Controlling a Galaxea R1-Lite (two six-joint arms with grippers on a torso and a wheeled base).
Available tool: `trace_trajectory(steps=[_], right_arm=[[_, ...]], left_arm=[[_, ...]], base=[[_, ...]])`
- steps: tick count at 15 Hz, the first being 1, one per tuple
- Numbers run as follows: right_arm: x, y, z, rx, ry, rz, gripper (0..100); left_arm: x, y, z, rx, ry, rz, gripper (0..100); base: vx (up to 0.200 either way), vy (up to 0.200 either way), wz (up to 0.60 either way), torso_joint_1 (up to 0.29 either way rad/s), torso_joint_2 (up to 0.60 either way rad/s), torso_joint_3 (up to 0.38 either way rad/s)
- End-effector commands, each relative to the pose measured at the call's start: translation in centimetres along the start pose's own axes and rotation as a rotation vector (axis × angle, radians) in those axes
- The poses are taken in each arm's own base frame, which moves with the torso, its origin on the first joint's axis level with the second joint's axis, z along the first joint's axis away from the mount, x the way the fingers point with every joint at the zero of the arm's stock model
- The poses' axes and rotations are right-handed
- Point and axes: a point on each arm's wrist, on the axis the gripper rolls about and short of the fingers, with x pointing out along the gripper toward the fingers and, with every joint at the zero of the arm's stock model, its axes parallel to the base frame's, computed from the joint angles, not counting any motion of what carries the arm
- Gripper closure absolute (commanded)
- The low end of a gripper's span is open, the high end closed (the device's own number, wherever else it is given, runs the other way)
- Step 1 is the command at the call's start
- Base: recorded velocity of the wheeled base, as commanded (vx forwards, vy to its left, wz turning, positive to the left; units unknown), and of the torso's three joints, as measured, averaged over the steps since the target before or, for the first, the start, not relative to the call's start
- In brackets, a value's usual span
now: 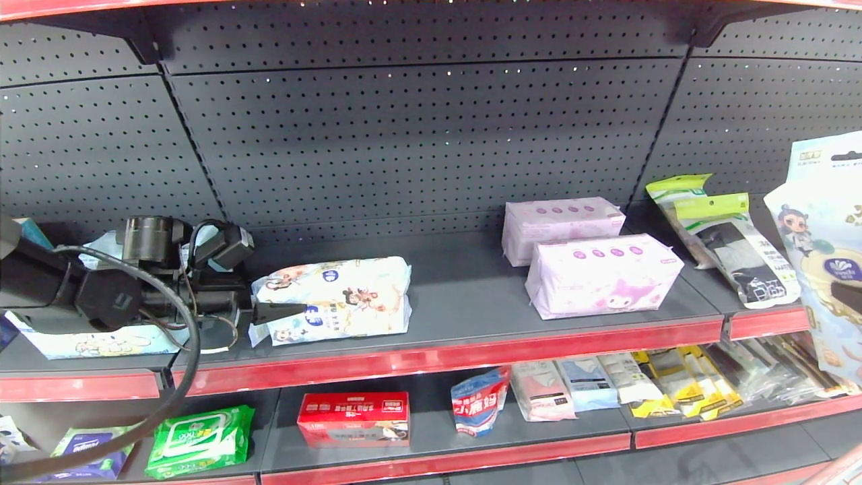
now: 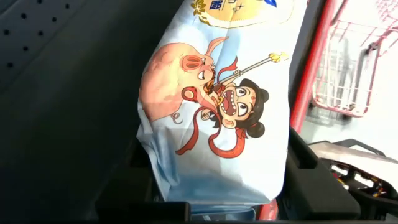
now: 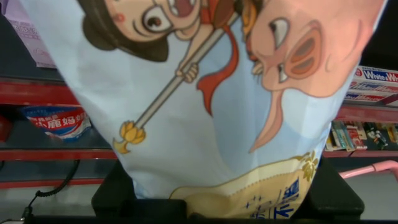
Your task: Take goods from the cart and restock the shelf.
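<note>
Pinched by the left gripper (image 2: 217,180), a pale-blue cartoon-printed soft pack (image 1: 350,296) is laid at 8 o'clock on the grey shelf (image 1: 465,296), its twin pack (image 1: 825,222) clamped at 3 o'clock by the right gripper (image 3: 227,199); unreleased, the first could be dragged off

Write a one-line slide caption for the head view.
Left pincer holds a cartoon-printed pack on the upper shelf, left of two pink packs; right pincer grips a second cartoon pack.

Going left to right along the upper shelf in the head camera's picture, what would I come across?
Robot arm → cartoon pack lying on the shelf → pair of pink packs → green-topped packets → bigger cartoon pack held up at the far right.
</note>
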Motion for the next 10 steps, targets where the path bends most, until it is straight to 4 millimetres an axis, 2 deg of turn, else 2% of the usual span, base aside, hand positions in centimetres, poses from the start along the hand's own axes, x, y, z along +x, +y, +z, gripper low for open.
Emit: trace_trajectory(steps=[1, 7, 10], right_arm=[[0.01, 0.01, -0.03, 0.0, 0.001, 0.0, 100], [-0.04, 0.0, 0.02, -0.001, -0.002, -0.001, 100], [-0.05, -0.04, 0.07, -0.001, -0.004, -0.003, 100]], left_arm=[[-0.09, -0.16, -0.03, -0.001, 0.0, -0.001, 100], [-0.22, -0.36, 0.17, 0.002, -0.03, -0.032, 100], [-0.34, -1.04, -0.33, -0.015, -0.022, -0.044, 100]], base=[[0.0, 0.0, 0.0, 0.0, 0.0, 0.0], [0.0, 0.0, 0.0, 0.0, 0.0, 0.0], [0.0, 0.0, 0.0, 0.0, 0.0, 0.0]])
